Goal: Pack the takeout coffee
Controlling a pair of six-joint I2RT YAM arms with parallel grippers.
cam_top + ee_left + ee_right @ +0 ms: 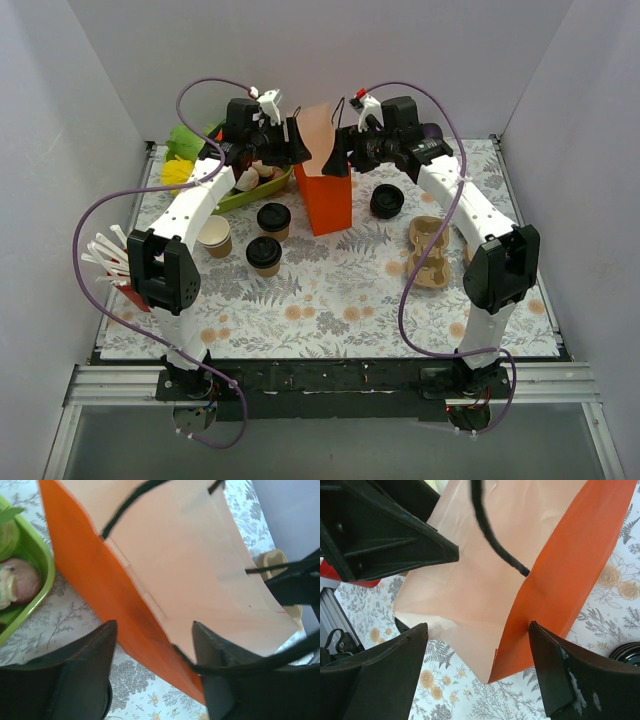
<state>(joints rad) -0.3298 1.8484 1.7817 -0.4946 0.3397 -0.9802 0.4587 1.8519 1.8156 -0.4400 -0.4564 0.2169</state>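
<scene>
Both claws up top-centre, spread apart: left gripper (152,667) and right gripper (477,667) straddling orange paper bag (322,180) rims. Small brown kraft-paper cups w/ black lids (264,254) centre-left, unpacked. Probably light, crushable; best gripped low on sidewall, gently.

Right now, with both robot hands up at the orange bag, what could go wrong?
The orange bag stands tall on a narrow base, so a push from the left gripper or right gripper might tip it. Both grippers look open, so neither grips it. Two lidded cups stand close beside it and could get knocked.
</scene>
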